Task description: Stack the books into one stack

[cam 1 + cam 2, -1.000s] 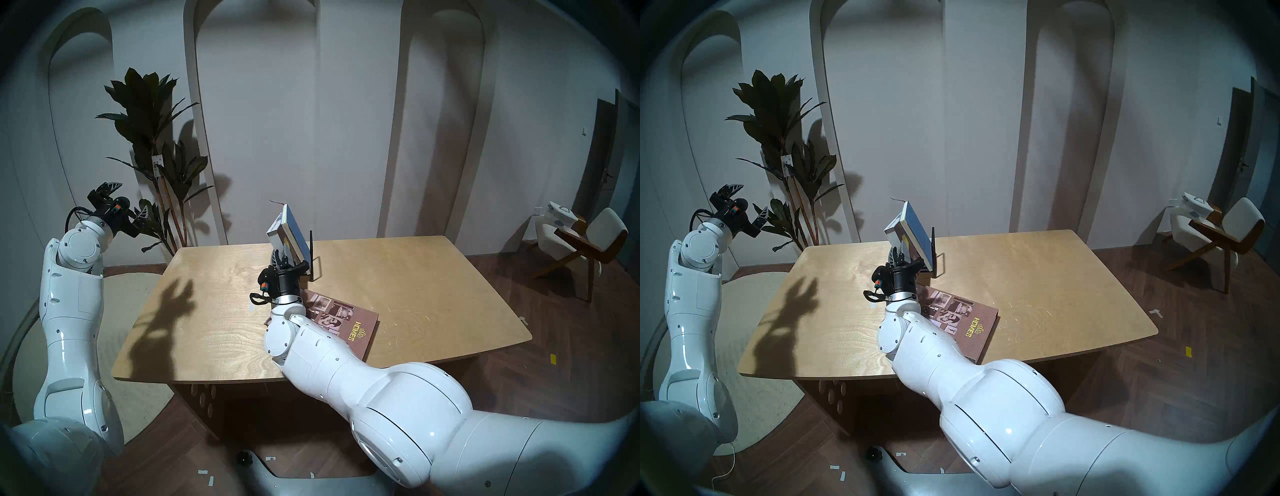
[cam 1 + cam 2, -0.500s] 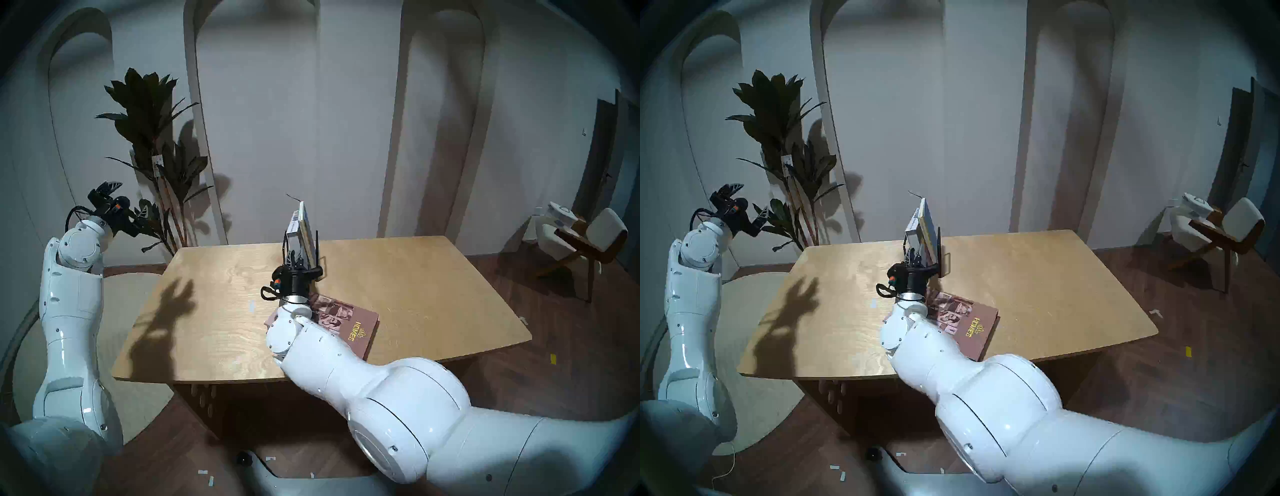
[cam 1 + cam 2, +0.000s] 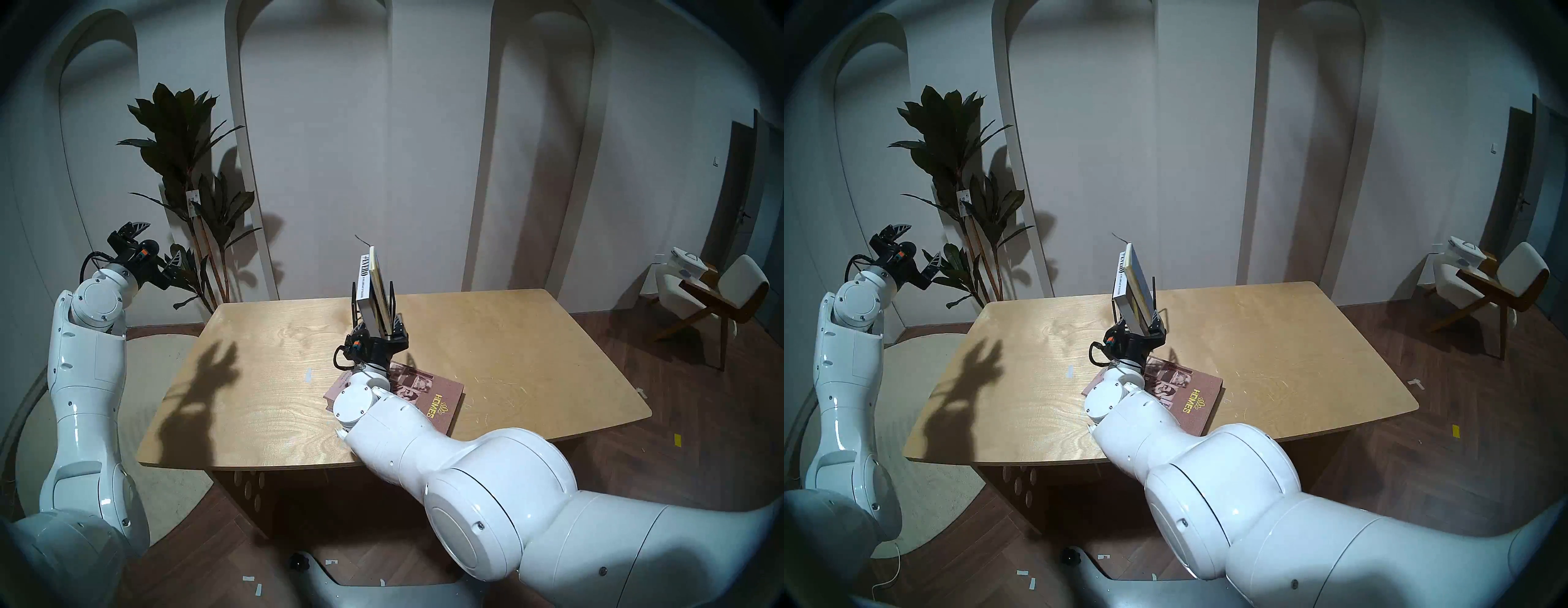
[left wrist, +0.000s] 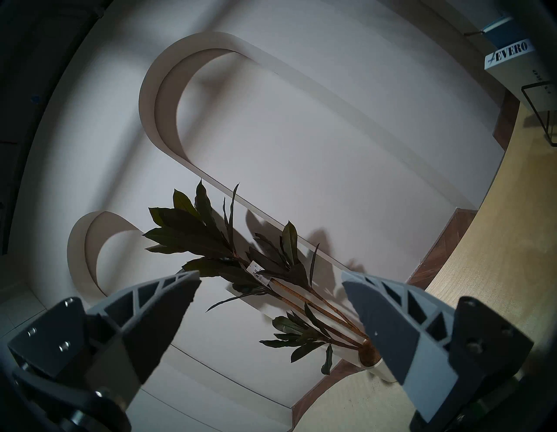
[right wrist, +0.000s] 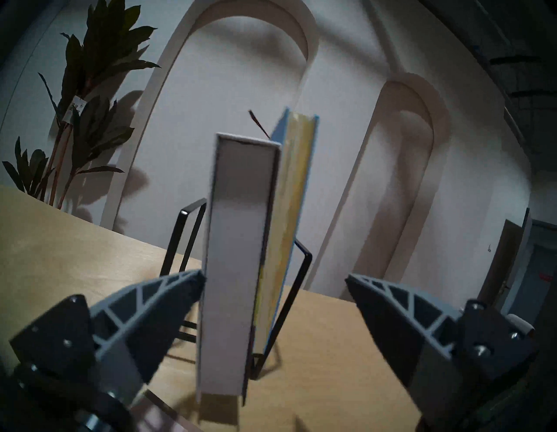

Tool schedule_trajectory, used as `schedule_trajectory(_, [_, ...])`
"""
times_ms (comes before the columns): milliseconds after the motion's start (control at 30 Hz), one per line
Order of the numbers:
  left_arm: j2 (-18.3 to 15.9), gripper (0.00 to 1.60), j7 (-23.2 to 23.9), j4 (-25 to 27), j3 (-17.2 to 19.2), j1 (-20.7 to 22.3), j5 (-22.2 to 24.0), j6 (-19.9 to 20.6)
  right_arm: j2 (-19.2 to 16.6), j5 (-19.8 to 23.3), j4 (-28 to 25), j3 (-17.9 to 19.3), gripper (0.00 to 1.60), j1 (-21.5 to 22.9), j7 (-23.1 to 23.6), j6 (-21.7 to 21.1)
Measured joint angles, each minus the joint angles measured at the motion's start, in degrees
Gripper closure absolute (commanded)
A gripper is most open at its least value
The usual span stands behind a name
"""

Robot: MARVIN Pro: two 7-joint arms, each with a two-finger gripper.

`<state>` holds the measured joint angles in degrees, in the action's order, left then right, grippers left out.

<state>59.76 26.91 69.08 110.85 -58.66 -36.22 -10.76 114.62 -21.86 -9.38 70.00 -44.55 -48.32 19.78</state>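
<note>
Two books stand upright in a black wire rack [image 3: 353, 301] [image 5: 187, 235] at the table's far middle. One is the thick EVERO book [image 3: 365, 280] [image 3: 1121, 284] [image 4: 509, 69] [image 5: 238, 271] with a white spine. A thin blue book [image 3: 379, 288] [image 5: 289, 211] leans on its right side. My right gripper [image 3: 379, 327] [image 3: 1138, 327] [image 5: 272, 276] is open around their near lower end. Its left finger touches the EVERO book and its right finger stands clear. The mauve-brown HOMES book [image 3: 441, 395] [image 3: 1199, 395] lies flat under my right wrist. My left gripper [image 3: 156, 244] [image 3: 914, 246] [image 4: 271, 286] hangs open and empty, raised far left.
The wooden table [image 3: 509, 339] has a strip of tape [image 3: 309, 373] left of the HOMES book. A potted plant [image 3: 186, 170] stands behind the table's back left corner, close to my left gripper. A chair [image 3: 721, 297] is on the floor to the right.
My right gripper swung right, turned at the wrist and opened from shut. The two books went from leaning left to nearly upright in the rack. The left arm stayed still.
</note>
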Motion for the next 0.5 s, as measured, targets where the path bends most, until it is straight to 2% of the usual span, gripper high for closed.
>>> schedule_trajectory(133, [0.0, 0.00, 0.0, 0.0, 0.0, 0.0, 0.0, 0.0, 0.0, 0.7, 0.2, 0.6, 0.00, 0.5, 0.1, -0.3])
schedule_trajectory(500, [-0.1, 0.00, 0.0, -0.1, -0.1, 0.1, 0.2, -0.1, 0.0, 1.2, 1.0, 0.2, 0.00, 1.8, 4.2, -0.6])
